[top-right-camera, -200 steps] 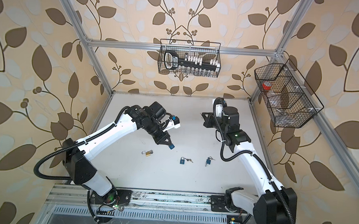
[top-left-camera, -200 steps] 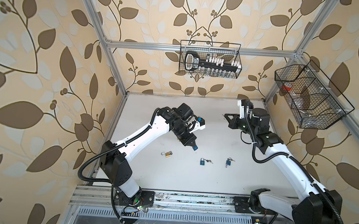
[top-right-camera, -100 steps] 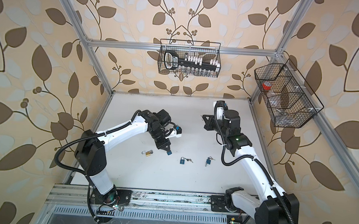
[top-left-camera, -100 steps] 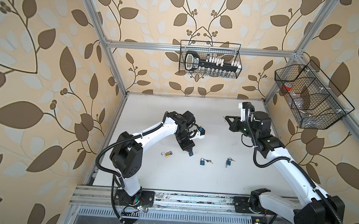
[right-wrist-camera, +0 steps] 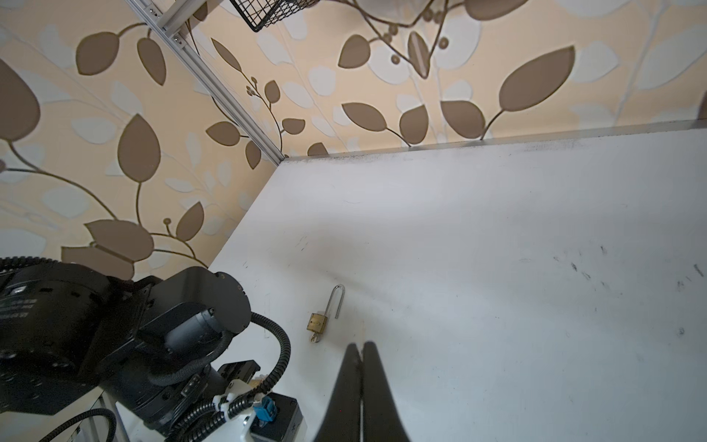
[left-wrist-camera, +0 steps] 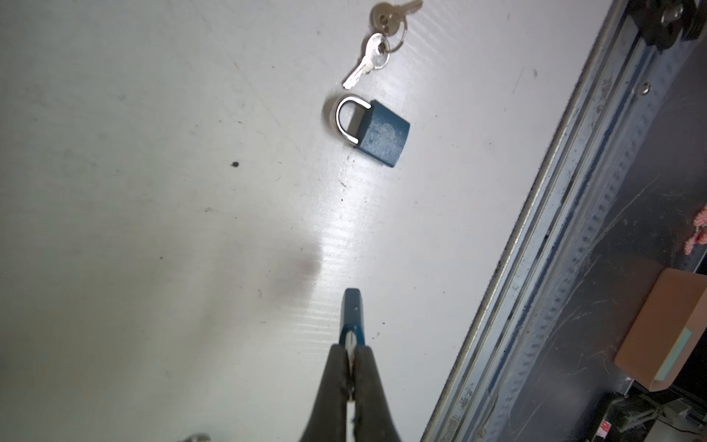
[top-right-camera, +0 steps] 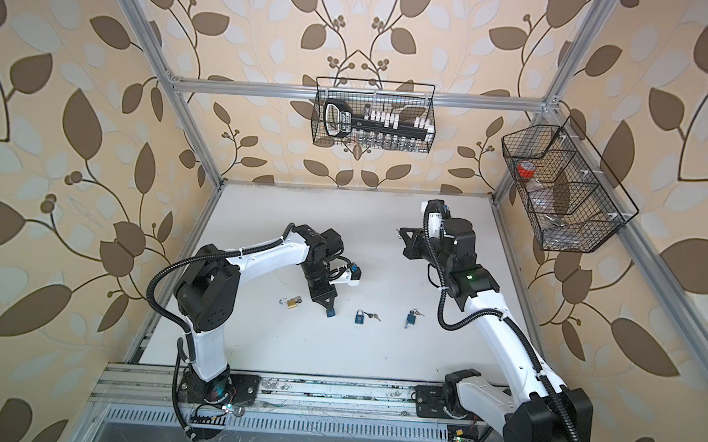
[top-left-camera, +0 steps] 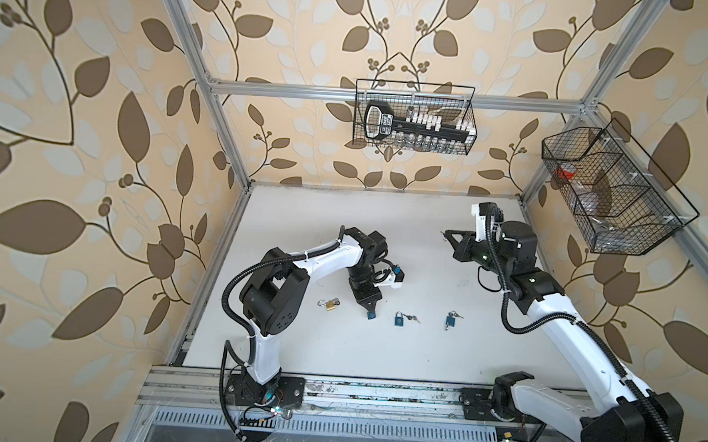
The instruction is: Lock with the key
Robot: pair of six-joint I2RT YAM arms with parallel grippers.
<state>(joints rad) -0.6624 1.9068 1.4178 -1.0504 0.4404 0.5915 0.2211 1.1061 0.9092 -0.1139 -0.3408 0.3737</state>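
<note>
The left gripper [left-wrist-camera: 351,350] is clamped tight on a small blue padlock [left-wrist-camera: 352,312]. It pinches the lock at the shackle end, so the body sticks out past the fingertips, edge-on at the lower centre of the left wrist view. In both top views this gripper points down at the white table [top-left-camera: 296,343], a little left of centre, with the held lock at its tip. Whether the lock touches the surface, or has a key in it, I cannot tell.

Toward the upper centre of the left wrist view, a second blue padlock [left-wrist-camera: 377,132] lies flat, both shackle legs meeting the body. A ring of two keys [left-wrist-camera: 377,46] lies just beside its shackle. In both top views, a third blue padlock [top-left-camera: 449,321] lies farther right with another bunch of keys [top-left-camera: 457,315] against it. Just left of the left gripper lies a brass padlock [top-left-camera: 330,305] with its long shackle swung out.

The right gripper [right-wrist-camera: 361,348] has its fingers pressed together on nothing. It hangs above the table right of centre in both top views, pointing left, well apart from the locks.

A wire basket [top-left-camera: 414,117] hangs on the back wall and a second basket [top-left-camera: 612,190] on the right wall.
</note>
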